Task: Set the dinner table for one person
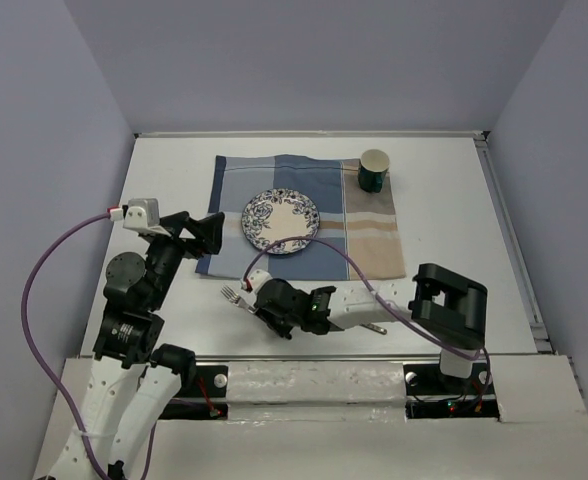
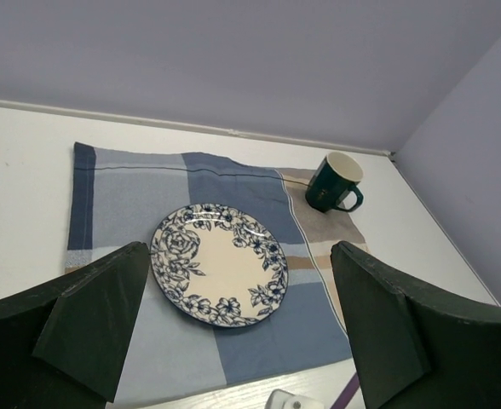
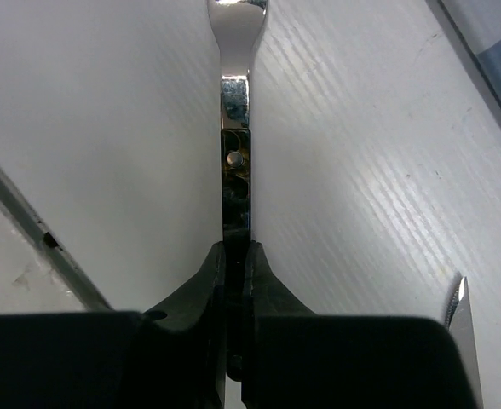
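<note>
From above, the table [image 1: 454,200] is lying beneath the placemat [image 1: 374,250], a fork [image 1: 233,295] resting just off the placemat's near edge. In the left wrist view, the left gripper [image 2: 238,251] is gaping wide and empty, facing the placemat. In the right wrist view, the right gripper [image 3: 236,256] is pinching the fork's handle.

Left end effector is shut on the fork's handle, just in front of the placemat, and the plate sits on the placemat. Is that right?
Wrong arm. The right end effector is shut on the fork handle, as the right wrist view shows; the left end effector stands open. The rest holds.
</note>
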You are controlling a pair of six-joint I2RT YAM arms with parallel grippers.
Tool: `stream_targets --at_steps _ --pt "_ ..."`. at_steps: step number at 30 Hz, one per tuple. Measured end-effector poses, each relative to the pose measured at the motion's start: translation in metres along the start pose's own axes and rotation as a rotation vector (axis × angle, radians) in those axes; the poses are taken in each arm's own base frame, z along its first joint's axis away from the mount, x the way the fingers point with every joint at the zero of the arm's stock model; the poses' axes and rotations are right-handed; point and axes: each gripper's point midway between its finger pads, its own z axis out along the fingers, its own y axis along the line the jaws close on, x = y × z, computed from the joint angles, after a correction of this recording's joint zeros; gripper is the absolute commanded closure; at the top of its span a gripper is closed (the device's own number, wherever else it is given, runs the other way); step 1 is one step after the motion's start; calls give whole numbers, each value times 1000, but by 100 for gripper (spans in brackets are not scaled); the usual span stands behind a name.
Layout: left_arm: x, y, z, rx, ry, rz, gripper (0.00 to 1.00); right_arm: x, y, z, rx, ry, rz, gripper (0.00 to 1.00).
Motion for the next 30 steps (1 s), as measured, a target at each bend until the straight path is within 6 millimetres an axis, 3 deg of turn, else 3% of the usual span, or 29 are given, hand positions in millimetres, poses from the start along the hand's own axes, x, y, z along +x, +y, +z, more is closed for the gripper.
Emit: stream_targets --at_steps 3,6,11,16,18,22,24,30 --pt "-7 6 -2 -37 -32 0 1 -5 6 -6 -14 -16 5 100" --pt "-11 13 -4 -77 -51 -2 1 -25 8 -21 -9 -74 18 100" --pt "-22 18 -12 -122 -74 -3 1 -94 -2 -35 49 -222 83 100" --pt "-45 19 -29 -151 -162 -8 1 -174 -49 -39 183 -391 250 100" --pt "-49 21 -33 -162 -181 -9 1 -205 -78 -30 259 -455 338 100" --pt "-41 28 -33 -188 -174 -7 1 -233 -118 0 358 -513 453 100" --pt "-34 32 -31 -197 -156 -5 1 -236 -132 23 395 -512 492 100" --pt "-24 30 -30 -186 -129 -1 1 -228 -137 74 443 -491 586 100"
